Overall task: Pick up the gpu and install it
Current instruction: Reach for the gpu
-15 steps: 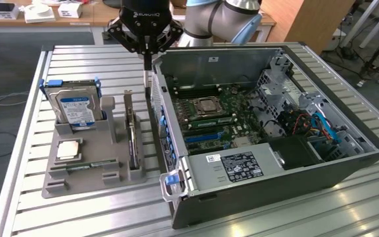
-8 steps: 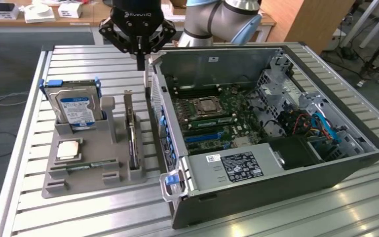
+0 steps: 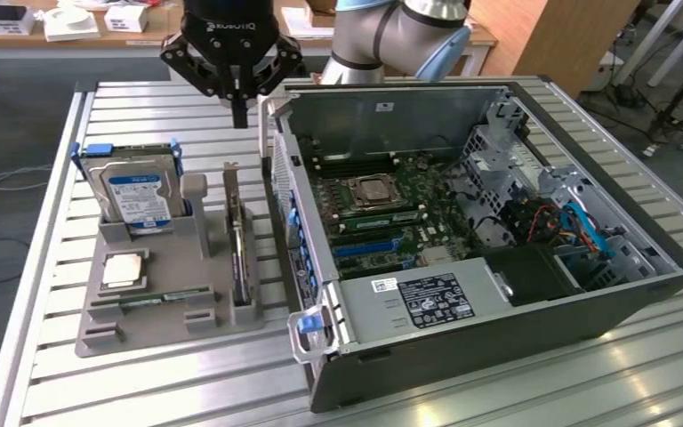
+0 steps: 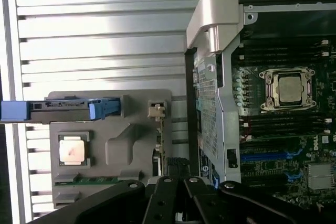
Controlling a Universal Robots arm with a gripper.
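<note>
The gripper [image 3: 241,108] hangs above the ribbed aluminium tabletop [image 3: 140,107], fingers pressed together and holding nothing. The gpu [image 3: 238,253], a thin flat dark board with a pale metal bracket at one end, stands on edge in a slot of the grey moulded tray [image 3: 152,331], just beside the open steel computer case [image 3: 496,356]. A silver hard drive [image 3: 138,191] stands upright in the same tray.

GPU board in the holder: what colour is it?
Dark green-black. The gpu stands on edge in the grey holder; best seen in the exterior view.
</note>
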